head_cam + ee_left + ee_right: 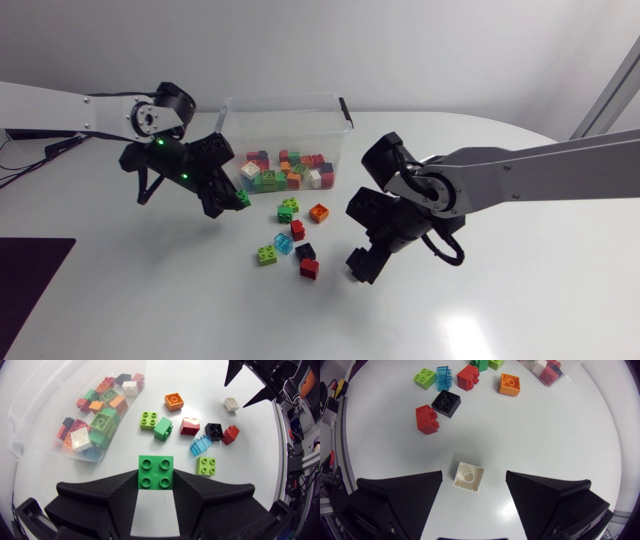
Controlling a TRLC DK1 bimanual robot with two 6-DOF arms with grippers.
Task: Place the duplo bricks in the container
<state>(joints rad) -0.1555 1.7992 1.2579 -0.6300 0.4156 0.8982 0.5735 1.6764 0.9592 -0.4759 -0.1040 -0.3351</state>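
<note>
My left gripper (228, 195) is shut on a green brick (156, 472) and hangs beside the front left of the clear container (285, 125), which holds several coloured bricks. My right gripper (472, 487) stands open over the table, with a small white brick (469, 477) lying between its fingers and touching neither. In the head view that gripper (364, 257) hides the white brick. Loose bricks lie between the arms: green (288, 210), orange (319, 212), red (297, 229), clear blue (283, 244), lime (267, 255), black (305, 251) and another red (309, 268).
A dark mat (25, 275) lies at the table's left front edge. In the left wrist view my right gripper's fingers (235, 372) hang above the white brick (231, 404), beyond the loose bricks.
</note>
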